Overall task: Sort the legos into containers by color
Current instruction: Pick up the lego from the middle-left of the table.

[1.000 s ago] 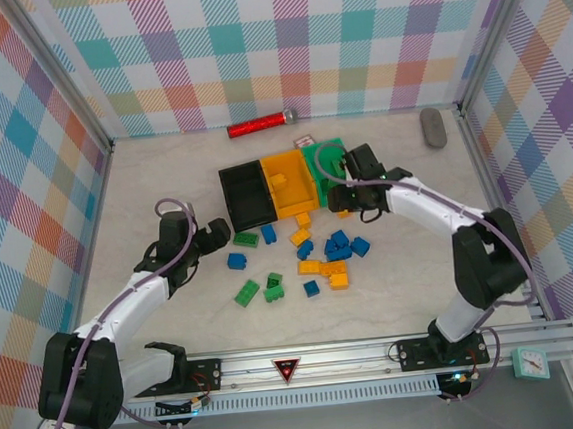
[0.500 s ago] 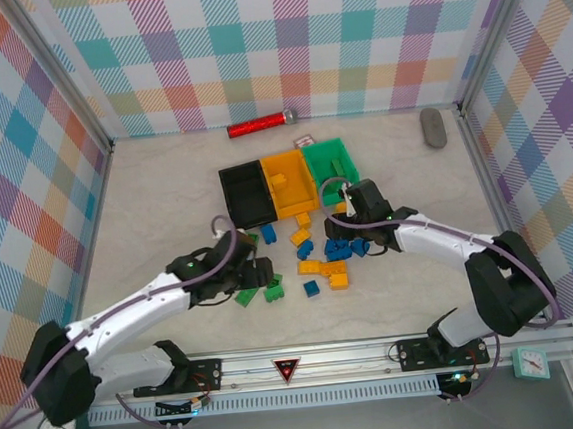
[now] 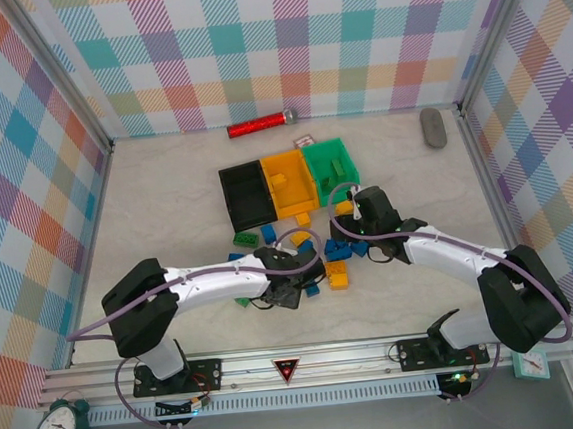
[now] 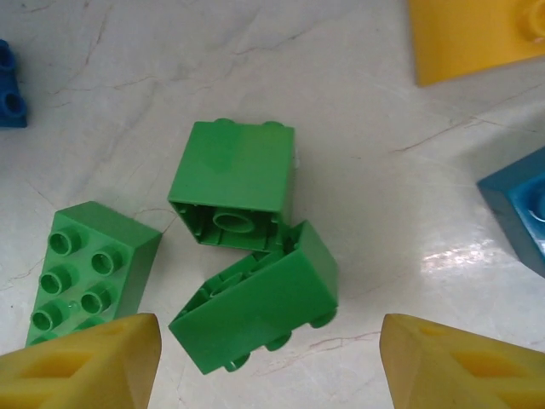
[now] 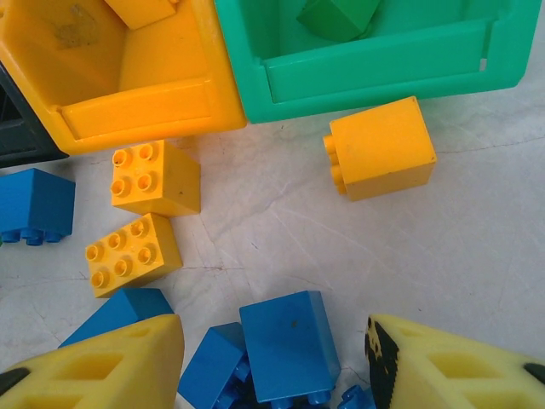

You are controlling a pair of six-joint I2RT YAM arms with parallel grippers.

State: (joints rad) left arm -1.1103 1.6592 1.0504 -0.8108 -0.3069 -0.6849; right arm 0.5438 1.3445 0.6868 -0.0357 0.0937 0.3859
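Left gripper (image 4: 271,366): yellow fingers stand apart, clamping nothing, low over two green studded plastic bricks (image 4: 255,307) that lie tipped on their sides and touch each other.
Third green brick (image 4: 85,273): studs up, just beside that pair.
Right gripper (image 5: 272,371): fingers apart, nothing clamped; a blue studded plastic brick (image 5: 285,345) sits between them, among other blue ones.
Loose legos (image 3: 323,261): scattered on the pale marbled table (image 3: 165,205) between the grippers and the bins.
Orange-yellow studded brick (image 5: 381,146): on its side on the table, just beside the green bin's front wall.
Black rectangular plastic bin (image 3: 227,195): left end of the row; contents cannot be told.
Orange rectangular plastic bin (image 5: 140,106): middle of the row, touching both neighbours; holds one orange-yellow brick (image 3: 279,179).
Green rectangular plastic bin (image 5: 375,64): right end; holds two green bricks (image 5: 336,15).
Red glittery cylinder (image 3: 259,125): by the far wall.
Grey oval object (image 3: 432,126): far right corner.
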